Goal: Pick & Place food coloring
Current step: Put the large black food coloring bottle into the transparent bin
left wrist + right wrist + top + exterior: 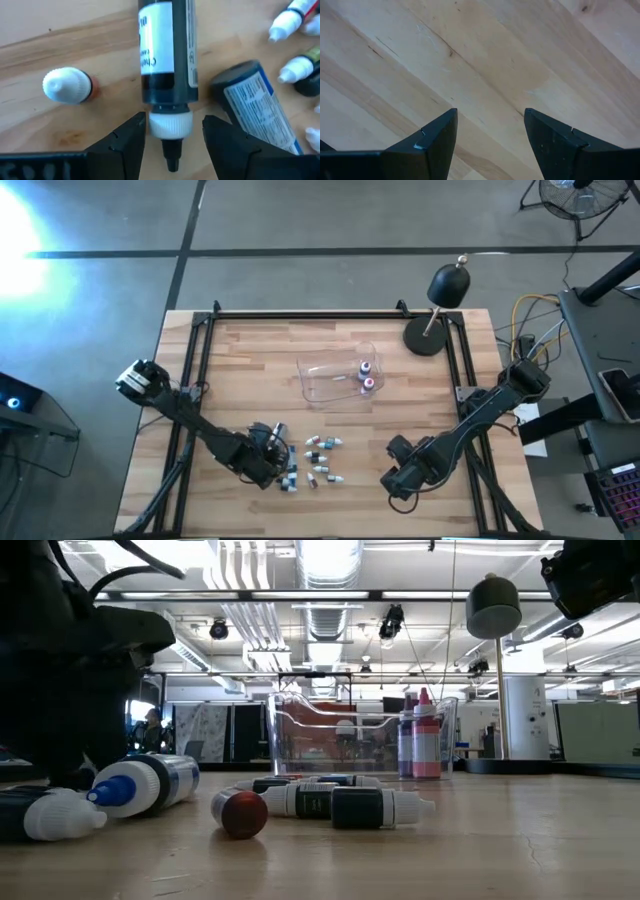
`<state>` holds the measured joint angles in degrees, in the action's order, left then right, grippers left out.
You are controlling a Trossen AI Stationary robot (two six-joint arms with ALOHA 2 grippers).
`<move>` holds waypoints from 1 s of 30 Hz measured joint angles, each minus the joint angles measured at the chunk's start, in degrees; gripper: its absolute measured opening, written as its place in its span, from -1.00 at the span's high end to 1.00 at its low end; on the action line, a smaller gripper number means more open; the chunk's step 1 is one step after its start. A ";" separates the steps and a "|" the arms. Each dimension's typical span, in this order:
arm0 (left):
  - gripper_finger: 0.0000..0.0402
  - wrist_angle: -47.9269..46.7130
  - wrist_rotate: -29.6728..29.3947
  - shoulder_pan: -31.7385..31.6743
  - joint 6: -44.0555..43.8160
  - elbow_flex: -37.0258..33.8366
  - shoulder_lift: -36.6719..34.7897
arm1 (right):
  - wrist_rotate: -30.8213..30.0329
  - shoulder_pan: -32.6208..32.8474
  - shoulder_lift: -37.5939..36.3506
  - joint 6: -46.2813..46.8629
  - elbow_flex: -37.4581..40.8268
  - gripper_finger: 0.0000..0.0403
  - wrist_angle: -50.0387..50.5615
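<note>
Where the high view only shows scattered food coloring bottles (313, 460) by the clear tub (335, 375), the left wrist view shows the left gripper (172, 137) spread open astride a dark bottle's white cap (170, 122), the right gripper (490, 135) open over bare table (485, 65).

Grey concrete floor (300, 215) surrounds the table, a fan (580, 195) stands in the corner, ceiling lights (330, 560) glow overhead.

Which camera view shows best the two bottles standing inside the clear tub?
The low view: both bottles stand upright in the clear tub, one pink, one darker. The high view shows their caps and part of their bodies from above. Neither wrist view shows them.
</note>
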<state>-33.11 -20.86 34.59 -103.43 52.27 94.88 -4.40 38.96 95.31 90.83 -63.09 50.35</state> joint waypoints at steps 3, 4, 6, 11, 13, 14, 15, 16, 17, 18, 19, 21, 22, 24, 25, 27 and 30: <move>0.14 0.01 -1.61 -0.06 -0.49 0.00 0.00 | 0.00 0.04 0.00 -0.25 0.00 -0.11 0.01; 0.14 0.03 -1.79 -0.22 -0.51 0.00 -0.01 | 0.02 0.04 0.00 -0.41 0.00 -0.11 0.00; 0.15 -0.07 -1.83 -0.39 -0.40 0.00 -0.01 | 0.02 0.04 0.00 -0.42 0.00 -0.11 0.00; 0.27 -0.19 -1.73 -0.63 -0.19 -0.02 0.12 | 0.04 0.02 0.00 -0.42 0.00 -0.11 0.00; 0.35 -0.17 -1.57 -0.63 -0.16 -0.02 0.12 | 0.04 0.02 0.00 -0.42 0.00 -0.11 0.00; 0.40 -0.19 -1.53 -0.63 -0.14 -0.02 0.12 | 0.04 0.02 0.00 -0.44 0.00 -0.11 0.00; 0.44 -0.23 -1.51 -0.63 -0.14 -0.02 0.12 | 0.04 0.02 0.00 -0.59 0.00 -0.11 0.00; 0.48 -0.28 -1.51 -0.63 -0.11 -0.02 0.12 | 0.04 0.02 0.00 -0.67 0.00 -0.11 0.00; 0.51 -0.30 -1.49 -0.63 -0.10 -0.02 0.12 | 0.03 0.02 0.01 -0.81 0.00 -0.11 0.00; 0.55 -0.31 -1.34 -0.63 -0.07 -0.02 0.12 | 0.04 0.02 0.00 -0.85 0.00 -0.11 0.01; 0.57 -0.31 -1.08 -0.63 0.06 -0.02 0.12 | 0.02 0.02 0.00 -0.85 0.00 -0.11 0.02; 0.60 -0.36 0.03 -0.64 0.61 -0.02 -0.07 | -0.01 0.02 0.00 -0.91 0.00 -0.11 0.03; 0.61 -0.39 1.00 -0.68 1.08 -0.02 -0.31 | -0.02 0.02 0.01 -1.05 0.00 -0.11 0.04; 0.61 -1.32 3.66 -0.66 2.00 0.33 -1.07 | -0.02 0.02 0.00 -1.09 0.00 -0.11 0.07; 0.61 -2.44 5.36 -0.60 2.68 0.80 -1.54 | -0.04 0.02 0.00 -1.07 0.00 -0.11 0.07; 0.61 -6.41 7.89 -0.44 4.34 2.56 -2.86 | -0.04 0.02 0.00 -1.09 0.00 -0.11 0.12; 0.62 -14.94 11.10 -0.28 7.77 6.75 -5.17 | -0.07 0.02 0.00 -1.32 0.00 -0.11 0.11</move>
<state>-48.05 -9.76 34.30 -95.66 59.02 89.71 -4.47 38.98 95.31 89.51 -63.09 50.46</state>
